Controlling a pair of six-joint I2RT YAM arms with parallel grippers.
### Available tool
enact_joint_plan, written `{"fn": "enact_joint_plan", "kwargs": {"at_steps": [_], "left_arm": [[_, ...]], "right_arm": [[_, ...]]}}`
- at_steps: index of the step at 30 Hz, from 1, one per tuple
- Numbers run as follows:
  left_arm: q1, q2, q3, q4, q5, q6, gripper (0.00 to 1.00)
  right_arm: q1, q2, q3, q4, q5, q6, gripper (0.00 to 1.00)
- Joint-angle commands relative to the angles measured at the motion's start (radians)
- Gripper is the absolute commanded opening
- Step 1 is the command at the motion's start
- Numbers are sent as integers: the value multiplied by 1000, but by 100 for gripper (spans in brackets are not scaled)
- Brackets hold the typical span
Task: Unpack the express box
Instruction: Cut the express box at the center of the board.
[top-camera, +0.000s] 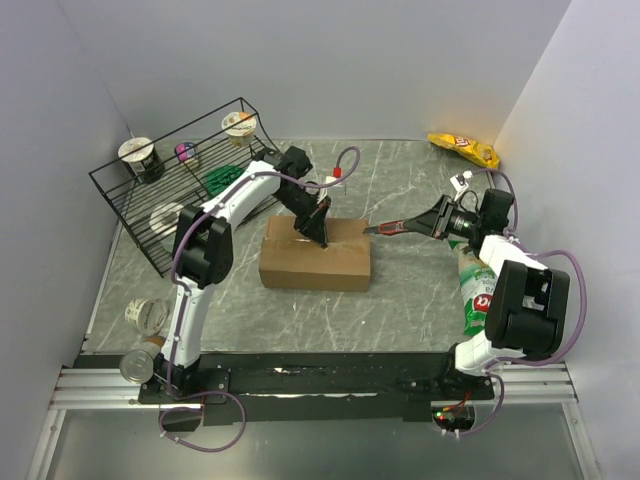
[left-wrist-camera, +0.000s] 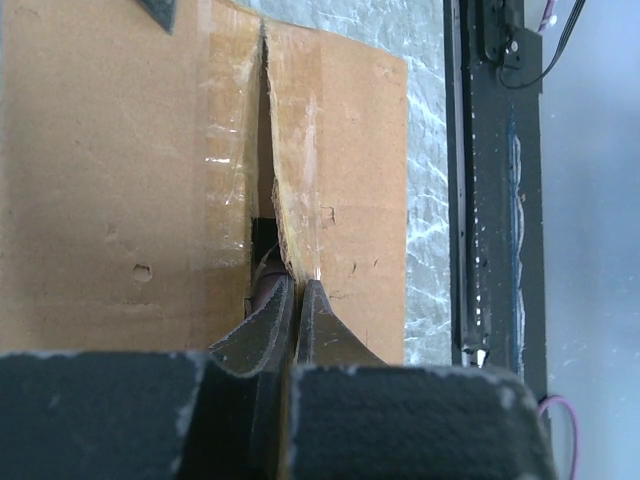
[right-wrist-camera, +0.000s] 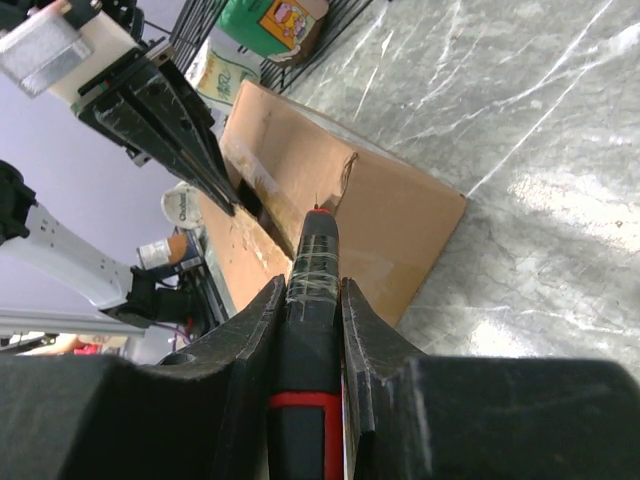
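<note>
The express box (top-camera: 315, 262) is a brown carton lying mid-table, its taped centre seam split open (left-wrist-camera: 262, 235). My left gripper (top-camera: 318, 237) is down on its top, at the seam. In the left wrist view that gripper (left-wrist-camera: 297, 290) is shut on the edge of the right-hand flap (left-wrist-camera: 345, 190), and a dark gap shows beside it. My right gripper (top-camera: 425, 222) hovers off the box's right end, shut on a black and red cutter (top-camera: 385, 229). The cutter (right-wrist-camera: 316, 250) points from the gripper (right-wrist-camera: 312, 285) toward the box (right-wrist-camera: 400, 220). What the box holds is hidden.
A black wire rack (top-camera: 130, 210) with cups and packets stands at the back left. A yellow snack bag (top-camera: 463, 148) lies at the back right. A green bottle (top-camera: 475, 295) sits under the right arm. Cans (top-camera: 148, 316) lie by the left arm's base.
</note>
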Motion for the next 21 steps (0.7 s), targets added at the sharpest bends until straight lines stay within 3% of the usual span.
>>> {"fn": "enact_joint_plan", "kwargs": {"at_steps": [1,5,10,11,13,14,18,21], "left_arm": [[30,0,18,63,51,-2,1],[37,12,22,86,55,-27,1],[45,31,28,83,71,-15,1],[45,32,28,73,70,-4,1],[44,29,17,68,71,12,1],[44,24,11,69,70,12,1],[45,1,-40,109,75,6,1],[47,-3,-40,128,76,-13,1]], "right_arm": [[8,30,30,-77,-69,-68,0],[5,33,9,-52,-100,16,0],[0,1,-115,246,-85,228,0],[-6,2,-133,311,-82,332,0],[-20,4,-201,560,-65,465,0],[-25,3,-209,586,-60,521,0],[-23,21,-161,467,-65,431,0],[-23,48,-152,473,-79,437,0]]}}
